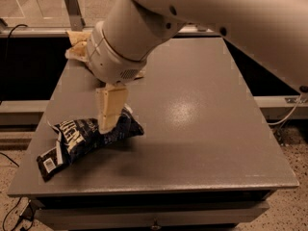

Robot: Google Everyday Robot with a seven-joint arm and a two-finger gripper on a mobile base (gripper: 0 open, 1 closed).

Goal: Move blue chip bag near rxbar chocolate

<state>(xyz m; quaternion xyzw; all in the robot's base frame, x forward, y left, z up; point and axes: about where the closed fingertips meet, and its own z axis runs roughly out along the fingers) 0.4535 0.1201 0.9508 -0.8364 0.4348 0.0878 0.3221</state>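
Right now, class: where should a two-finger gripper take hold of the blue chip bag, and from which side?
Probably its raised, crumpled picture-right end, from above: the blue chip bag lies low, its other end overlapping the rxbar chocolate. The gripper is open above the bag.

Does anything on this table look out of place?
The blue chip bag lies crumpled over one end of the rxbar, which sits at the table's front-left edge. The gripper is above the bag.
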